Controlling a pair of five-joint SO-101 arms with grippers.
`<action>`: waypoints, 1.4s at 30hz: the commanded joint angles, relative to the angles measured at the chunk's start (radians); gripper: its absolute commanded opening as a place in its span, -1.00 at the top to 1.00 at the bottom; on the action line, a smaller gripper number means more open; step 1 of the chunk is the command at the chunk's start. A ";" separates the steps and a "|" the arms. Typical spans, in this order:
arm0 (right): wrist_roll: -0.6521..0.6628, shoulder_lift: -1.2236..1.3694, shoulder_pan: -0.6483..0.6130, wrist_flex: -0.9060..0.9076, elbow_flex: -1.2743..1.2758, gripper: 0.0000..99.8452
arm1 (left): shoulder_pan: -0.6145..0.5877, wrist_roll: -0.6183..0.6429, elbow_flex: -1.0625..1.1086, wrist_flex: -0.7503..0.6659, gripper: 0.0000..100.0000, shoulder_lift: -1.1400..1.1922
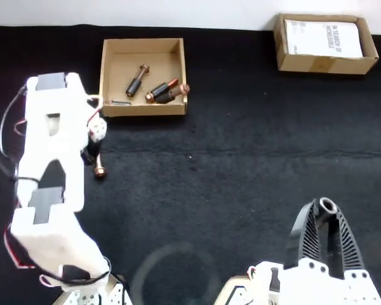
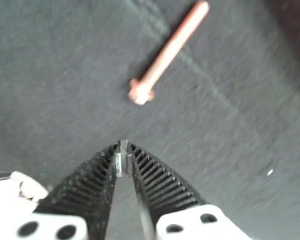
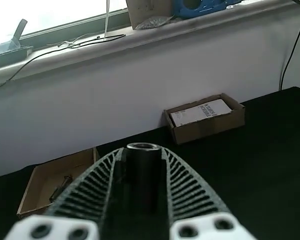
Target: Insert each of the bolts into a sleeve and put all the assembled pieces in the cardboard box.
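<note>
A copper bolt (image 2: 167, 52) lies loose on the black mat, its head (image 1: 100, 171) showing just beside my left gripper (image 1: 91, 152). In the left wrist view the left gripper (image 2: 121, 161) is shut with nothing in it, its tips a short way from the bolt's head. My right gripper (image 3: 142, 165) is shut on a dark sleeve (image 3: 141, 172) that it holds upright, open end up, near the table's front right (image 1: 327, 205). The cardboard box (image 1: 108, 76) at the back left holds three assembled pieces (image 1: 167, 91), and it also appears far off in the right wrist view (image 3: 40, 182).
A second cardboard box (image 1: 324, 62) with a white printed sheet sits at the back right, also seen from the right wrist (image 3: 205, 125). Black mat (image 1: 241, 165) stretches between the two arms. A white wall rises behind the table.
</note>
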 commanded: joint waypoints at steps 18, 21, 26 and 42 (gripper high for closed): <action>0.015 -0.008 0.008 -0.025 0.053 0.99 | -0.042 -0.419 -0.257 -0.026 0.98 0.188; 0.015 -0.008 0.008 -0.025 0.054 0.99 | -0.113 -0.641 -0.266 -0.120 0.98 0.248; 0.015 -0.008 0.008 -0.025 0.059 0.99 | -0.165 -1.076 -0.268 -0.204 0.98 0.326; 0.012 -0.008 0.008 -0.024 0.099 0.99 | -0.035 -1.533 -0.257 -0.041 0.98 0.375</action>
